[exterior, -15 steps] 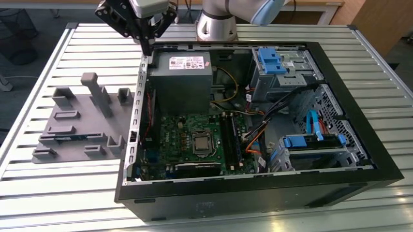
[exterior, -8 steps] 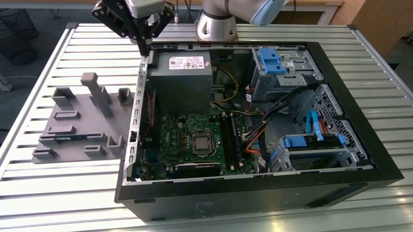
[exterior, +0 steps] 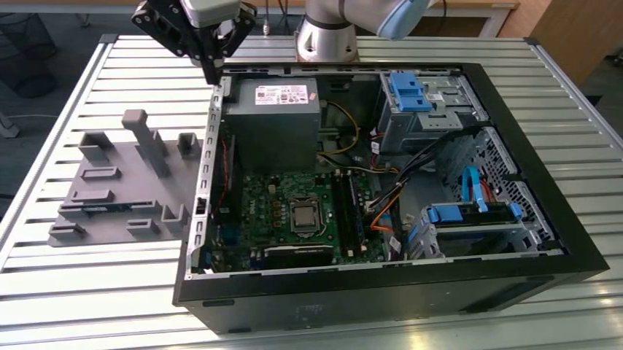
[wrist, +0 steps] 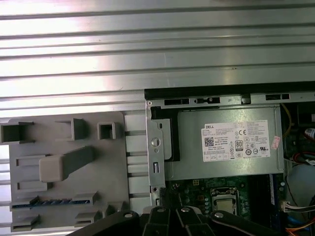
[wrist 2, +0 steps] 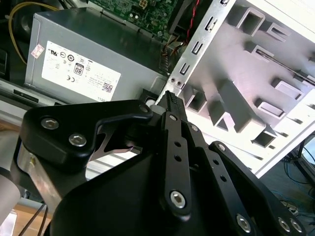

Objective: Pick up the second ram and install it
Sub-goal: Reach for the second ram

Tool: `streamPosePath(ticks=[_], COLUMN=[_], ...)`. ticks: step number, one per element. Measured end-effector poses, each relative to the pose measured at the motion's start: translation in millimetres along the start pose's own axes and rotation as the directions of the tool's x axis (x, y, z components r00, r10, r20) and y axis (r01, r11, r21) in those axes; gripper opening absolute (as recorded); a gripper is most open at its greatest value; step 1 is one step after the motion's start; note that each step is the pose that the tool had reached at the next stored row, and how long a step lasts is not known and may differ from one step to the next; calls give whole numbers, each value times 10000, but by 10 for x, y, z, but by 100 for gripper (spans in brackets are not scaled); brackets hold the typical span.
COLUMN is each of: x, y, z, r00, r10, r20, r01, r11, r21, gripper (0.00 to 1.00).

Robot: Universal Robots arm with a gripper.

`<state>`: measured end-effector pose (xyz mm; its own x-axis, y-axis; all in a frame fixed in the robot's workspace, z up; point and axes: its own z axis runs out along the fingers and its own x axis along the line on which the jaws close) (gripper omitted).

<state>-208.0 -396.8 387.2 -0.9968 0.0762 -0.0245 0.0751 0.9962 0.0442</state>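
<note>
Gripper (exterior: 211, 73) (wrist 2: 170, 98): black metal, screwed linkages, fingers pressed together to one thin tip, nothing clamped. It hung tip-down over the corner of the black PC case (exterior: 389, 292), right at the perforated steel rear edge; couldn't tell whether it touched.

Just past the tip on the case side: one power supply (exterior: 273, 124) (wrist: 221, 162), a plain grey sheet-metal box with a white label. Beyond that lay the green motherboard (exterior: 262, 204), with one square silver processor (exterior: 306, 216). Farthest from the gripper were two blue plastic drive brackets (exterior: 409, 91).

On the other side of the tip: one grey plastic tray (exterior: 73, 182) (wrist: 113, 147), matte, with blocky pockets and one tall post (exterior: 144, 135). The second ram (wrist: 51, 202), a thin blue-green stick, lay on edge in a tray slot, well apart from the gripper, not picked up.

Tray edge sat just beside the case wall, with a narrow strip of table between. The table (exterior: 87, 292) (wrist: 147, 49) was ribbed aluminium slats, with bare room behind the gripper and past the tray.
</note>
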Motion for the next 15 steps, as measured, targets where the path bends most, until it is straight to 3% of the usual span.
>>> streamPosePath(ticks=[15], x=[121], y=[-9], z=[1], r00=[10000], r10=[0], r20=[0], r01=[0], r11=[10000], r21=[0], gripper=[11])
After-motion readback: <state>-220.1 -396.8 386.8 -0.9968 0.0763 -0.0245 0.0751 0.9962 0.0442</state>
